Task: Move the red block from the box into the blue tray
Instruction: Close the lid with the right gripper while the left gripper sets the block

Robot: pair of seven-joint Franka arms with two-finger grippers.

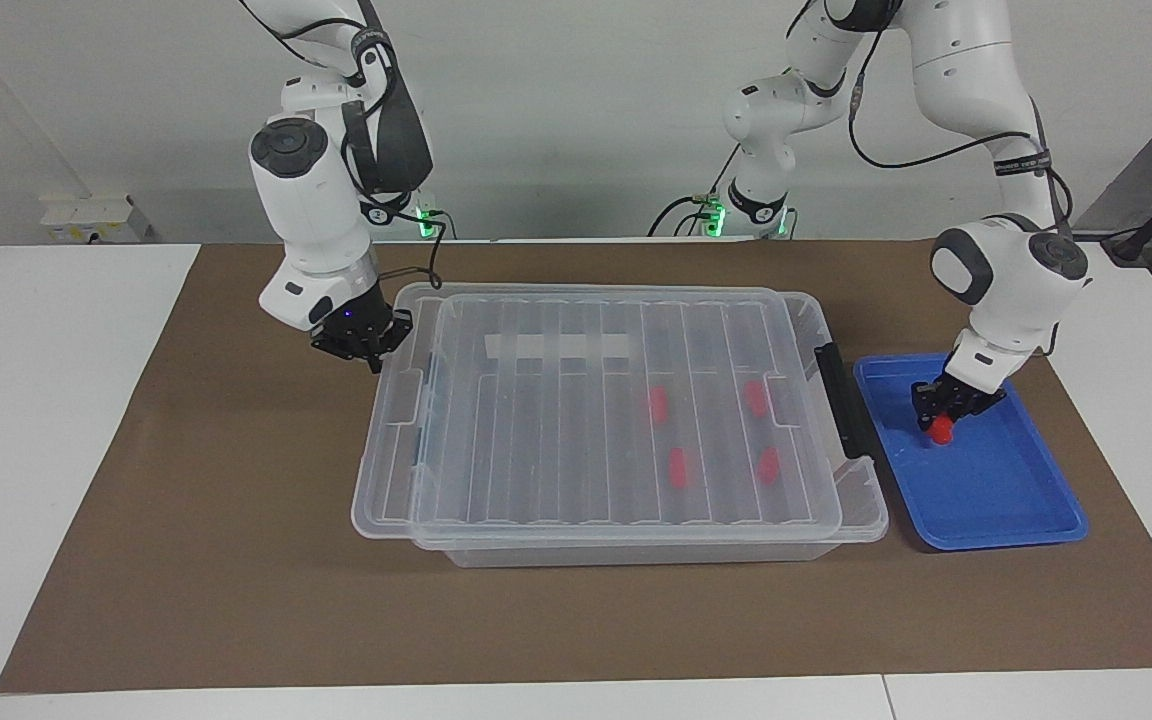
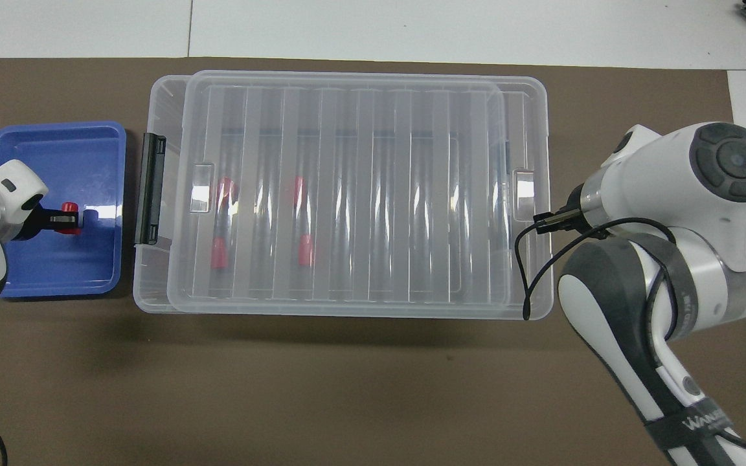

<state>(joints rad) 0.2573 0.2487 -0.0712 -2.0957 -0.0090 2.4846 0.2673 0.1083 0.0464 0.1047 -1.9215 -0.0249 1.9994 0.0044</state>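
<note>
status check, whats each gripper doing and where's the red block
Left gripper shut on small red block, low over shallow blue plastic tray. Right gripper shut at end of ribbed clear lid on clear plastic box. Nothing in the way.

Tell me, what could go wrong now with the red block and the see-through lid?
The left tool is shut on the red block low over the blue tray. If it lifts away without letting go, the block may leave the tray again.

The right tool is shut at the lid edge; the lid sits slightly off the box, so it might not seat squarely.
</note>
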